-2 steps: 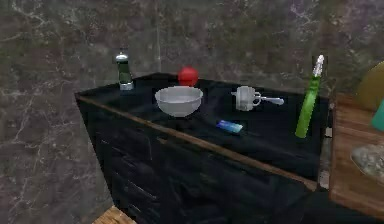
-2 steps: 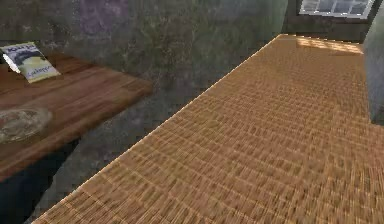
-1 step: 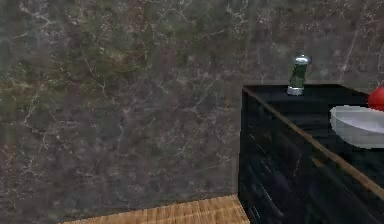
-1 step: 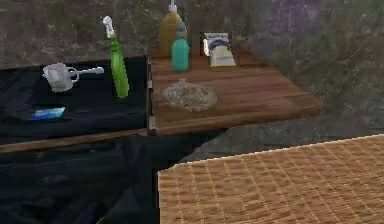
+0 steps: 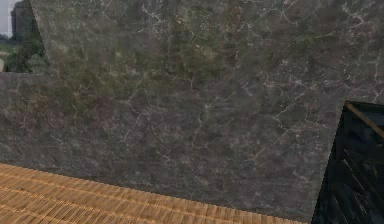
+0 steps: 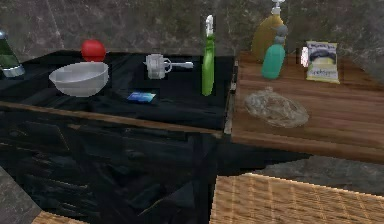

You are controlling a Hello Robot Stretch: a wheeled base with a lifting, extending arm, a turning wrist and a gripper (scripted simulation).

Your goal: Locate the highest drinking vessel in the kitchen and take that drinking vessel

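A small clear mug (image 6: 156, 66) with a handle stands upright on the dark countertop (image 6: 180, 95), near its back edge in the arm side view. To its left sit a grey bowl (image 6: 79, 78) and a red round fruit (image 6: 93, 50). A small blue flat item (image 6: 142, 97) lies just in front of the mug. A tall green bottle (image 6: 208, 60) stands to the mug's right.
A wooden counter (image 6: 340, 115) on the right carries a yellow bottle (image 6: 268, 32), a teal bottle (image 6: 274, 60), a printed packet (image 6: 321, 62) and a grey lump (image 6: 276, 107). Dark cabinet fronts (image 6: 120, 160) sit below. The forward view faces a marbled wall (image 5: 190, 100) above plank flooring (image 5: 90, 200).
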